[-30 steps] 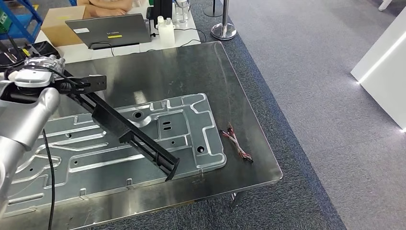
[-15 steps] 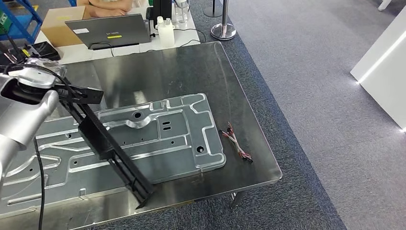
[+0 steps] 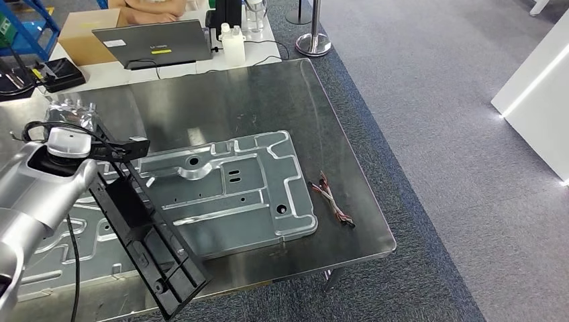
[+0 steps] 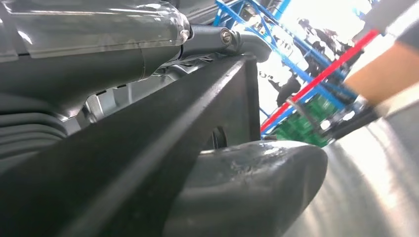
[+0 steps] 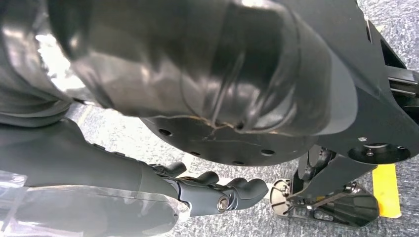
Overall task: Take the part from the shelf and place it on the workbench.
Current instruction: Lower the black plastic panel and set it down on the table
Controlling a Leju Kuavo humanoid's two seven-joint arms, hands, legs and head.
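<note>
My left hand grips one end of the part, a long black ribbed bar. The bar slants down over the embossed metal plate on the steel workbench, and its free end hangs past the bench's front edge. In the left wrist view the thick thumb presses the part from one side while the fingers close over the other. My right hand hangs over the grey floor, its fingers loosely apart and holding nothing.
A bundle of red and white wires lies near the bench's right edge. Behind the bench stand a laptop, a white bottle, a cardboard box and a seated person's arms. A post base stands on the carpet.
My left arm has drawn back and down. The part has swung round, its free end moving from over the plate's front edge to past the bench's front edge near me.
</note>
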